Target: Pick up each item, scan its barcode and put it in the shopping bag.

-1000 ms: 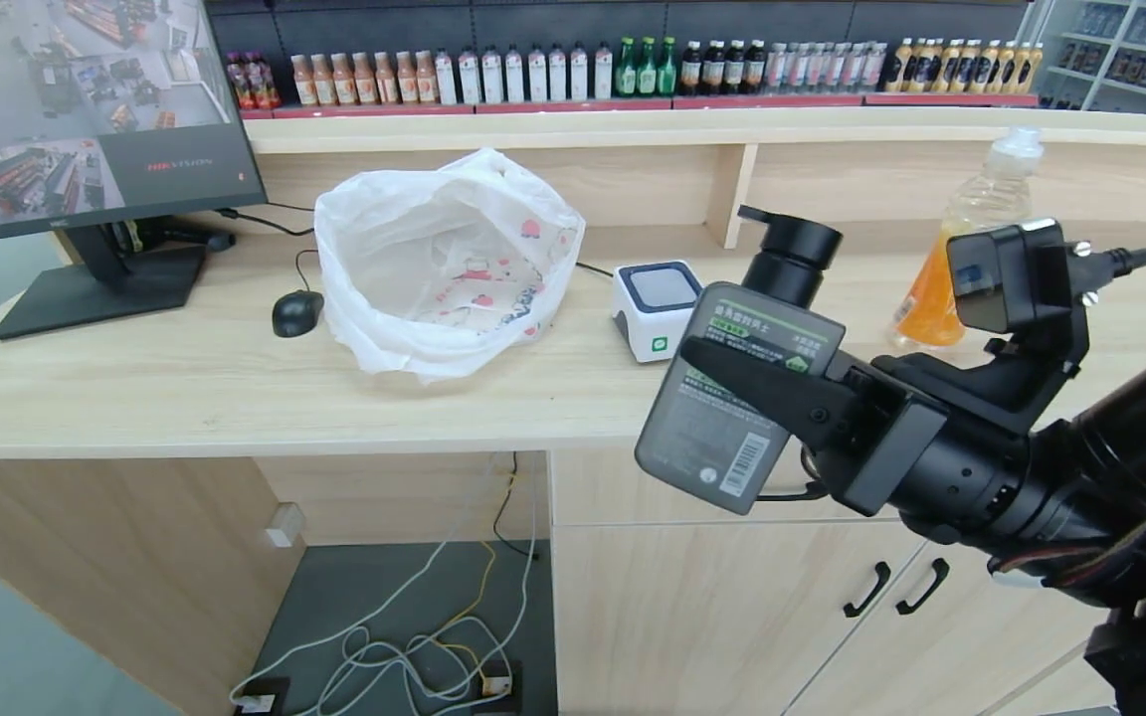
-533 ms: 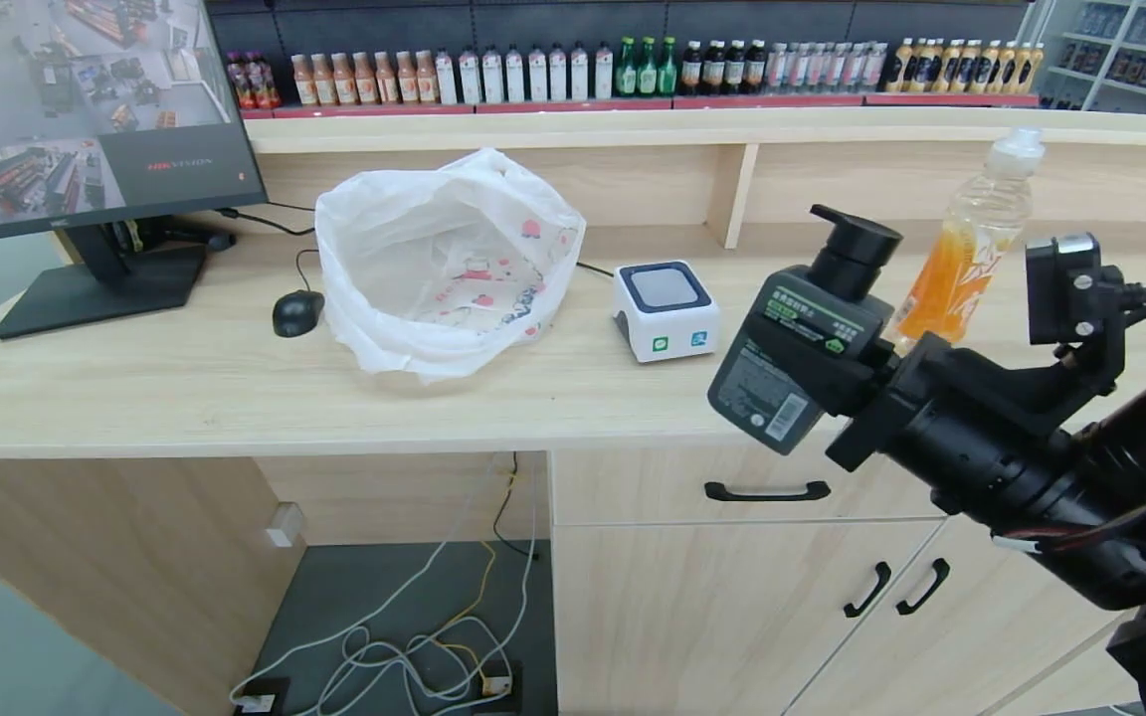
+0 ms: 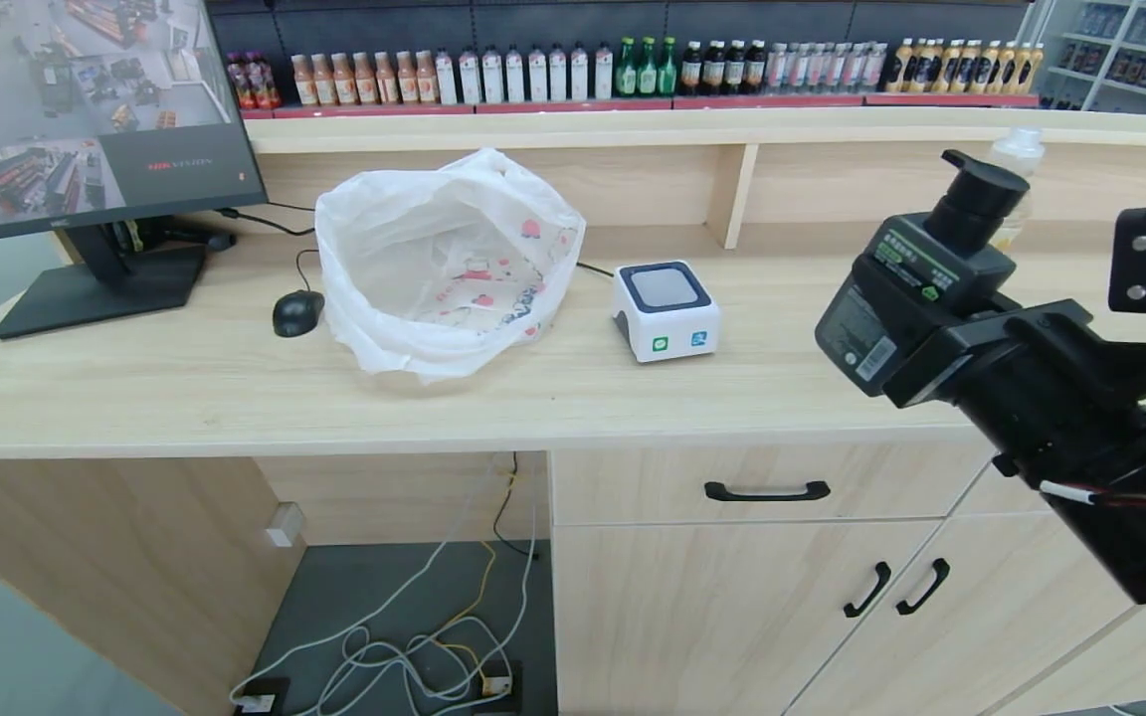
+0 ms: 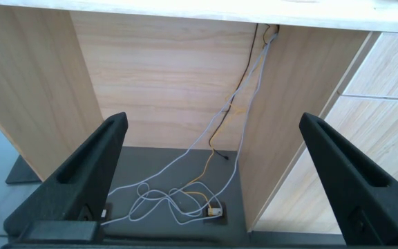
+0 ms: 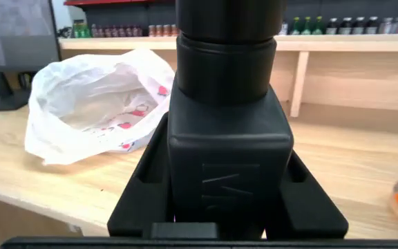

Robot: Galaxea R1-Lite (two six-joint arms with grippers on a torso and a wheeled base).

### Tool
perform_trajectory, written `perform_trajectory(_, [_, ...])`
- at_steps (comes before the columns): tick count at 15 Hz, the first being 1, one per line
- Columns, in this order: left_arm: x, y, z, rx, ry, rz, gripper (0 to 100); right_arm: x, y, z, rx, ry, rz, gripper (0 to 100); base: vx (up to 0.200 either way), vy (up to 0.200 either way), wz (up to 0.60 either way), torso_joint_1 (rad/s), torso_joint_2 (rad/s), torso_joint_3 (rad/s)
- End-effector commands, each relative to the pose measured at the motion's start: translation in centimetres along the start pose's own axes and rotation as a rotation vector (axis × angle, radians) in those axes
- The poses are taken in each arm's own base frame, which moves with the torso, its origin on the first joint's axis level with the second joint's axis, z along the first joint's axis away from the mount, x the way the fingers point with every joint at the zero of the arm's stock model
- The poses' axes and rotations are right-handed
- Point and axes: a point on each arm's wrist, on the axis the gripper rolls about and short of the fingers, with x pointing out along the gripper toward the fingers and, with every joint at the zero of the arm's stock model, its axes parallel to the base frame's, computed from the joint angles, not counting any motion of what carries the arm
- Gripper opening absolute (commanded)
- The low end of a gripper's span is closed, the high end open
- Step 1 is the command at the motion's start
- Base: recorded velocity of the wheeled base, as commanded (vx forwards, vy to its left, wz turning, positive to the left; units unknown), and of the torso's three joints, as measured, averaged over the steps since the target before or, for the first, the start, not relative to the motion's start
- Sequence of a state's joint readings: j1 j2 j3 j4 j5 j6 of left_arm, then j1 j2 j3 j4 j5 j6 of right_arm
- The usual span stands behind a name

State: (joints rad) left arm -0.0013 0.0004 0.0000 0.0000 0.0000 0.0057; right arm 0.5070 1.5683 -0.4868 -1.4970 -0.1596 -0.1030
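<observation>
My right gripper (image 3: 946,333) is shut on a dark grey pump bottle (image 3: 906,283), held tilted above the right end of the counter (image 3: 185,388); its barcode label faces left and down. In the right wrist view the pump bottle (image 5: 230,149) stands upright between my fingers (image 5: 144,197). A white barcode scanner (image 3: 665,310) sits mid-counter, left of the bottle. The white shopping bag (image 3: 449,264) stands wide at the mouth further left, and the shopping bag (image 5: 102,111) lies beyond the bottle. An orange drink bottle (image 3: 1018,151) is mostly hidden behind the pump bottle. My left gripper (image 4: 213,180) hangs open slightly above counter height.
A monitor (image 3: 86,109) and a mouse (image 3: 296,311) occupy the counter's left end. Drinks line the back shelf (image 3: 633,70). Cables (image 3: 404,656) lie on the floor under the counter, beside cupboard doors with black handles (image 3: 767,490).
My right arm has carried the pump bottle to the right, from in front of the scanner to the counter's right end. It now covers most of the orange drink bottle.
</observation>
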Motion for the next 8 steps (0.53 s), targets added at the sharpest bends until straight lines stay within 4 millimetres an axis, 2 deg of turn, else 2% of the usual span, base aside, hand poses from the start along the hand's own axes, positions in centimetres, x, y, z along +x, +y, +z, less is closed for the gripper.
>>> perform_trajectory(1, [0.0,0.0,0.0,0.000,0.000,0.001,100,-0.1,-1.4,0.8,-0.065,-0.028,-0.050,0,0.000,0.000,0.00,0.000,0.00,0.000])
perform_trajectory(6, [0.0,0.0,0.0,0.000,0.000,0.001,100,0.1,-3.4,0.3,-0.119,-0.009,-0.109,0,0.000,0.000,0.00,0.000,0.00,0.000])
perform_trajectory(8, [0.0,0.0,0.0,-0.001,0.000,0.001,100,0.0,-3.5,0.5,-0.112,-0.009,-0.114,0,0.000,0.200,0.00,0.002,0.00,0.005])
